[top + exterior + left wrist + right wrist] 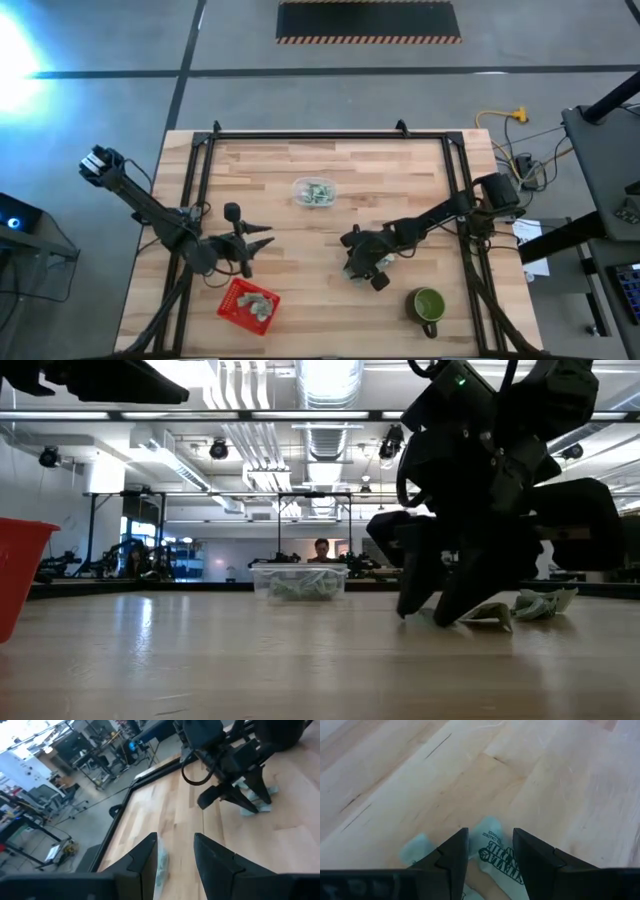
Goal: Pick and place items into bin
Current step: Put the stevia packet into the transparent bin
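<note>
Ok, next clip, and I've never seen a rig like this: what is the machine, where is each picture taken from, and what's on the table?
It is a robot with two dark arms at a wooden table. One picture looks straight down, one looks level across the tabletop, and two come from cameras on the arms' wrists. On the table are a clear tub of small pale green wrapped packets, a red bin holding a few, and a green mug. The right arm is down on loose packets, its jaws open around one. The left arm hovers near the bin. A pale packet shows at its tip; I cannot tell if it is gripped.
</note>
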Robot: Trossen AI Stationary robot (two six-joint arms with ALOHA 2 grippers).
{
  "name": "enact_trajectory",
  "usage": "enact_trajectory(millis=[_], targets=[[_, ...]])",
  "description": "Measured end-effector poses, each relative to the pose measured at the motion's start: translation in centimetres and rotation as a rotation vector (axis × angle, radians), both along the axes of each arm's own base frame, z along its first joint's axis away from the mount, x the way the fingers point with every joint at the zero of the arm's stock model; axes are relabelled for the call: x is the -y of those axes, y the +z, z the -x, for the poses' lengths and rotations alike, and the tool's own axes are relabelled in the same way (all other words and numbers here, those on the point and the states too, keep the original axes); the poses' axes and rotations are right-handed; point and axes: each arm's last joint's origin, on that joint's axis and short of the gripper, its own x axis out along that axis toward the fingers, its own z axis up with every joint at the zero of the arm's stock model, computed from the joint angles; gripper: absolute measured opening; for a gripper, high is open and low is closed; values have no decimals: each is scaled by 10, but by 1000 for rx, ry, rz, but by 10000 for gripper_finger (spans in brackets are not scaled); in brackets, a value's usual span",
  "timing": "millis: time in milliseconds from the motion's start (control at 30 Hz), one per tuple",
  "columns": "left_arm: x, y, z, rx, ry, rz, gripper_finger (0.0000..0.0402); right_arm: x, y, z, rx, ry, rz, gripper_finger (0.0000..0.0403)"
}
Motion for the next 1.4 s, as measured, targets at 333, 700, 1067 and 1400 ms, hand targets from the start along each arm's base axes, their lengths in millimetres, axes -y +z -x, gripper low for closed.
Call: enact_trajectory(millis=[333,700,1067,1400], targets=[[3,-5,-4,-23,-9,-14,111,1,2,1,17,17,62,52],[4,-3,-4,-24,-9,-17,111,9,23,-13,115,-25,179,9],[4,-4,-4,-25,-8,-20,111,70,66,-41,297,-238,321,9],[4,-4,-4,-25,-8,-21,111,142,81,-46,320,-409,225,9]])
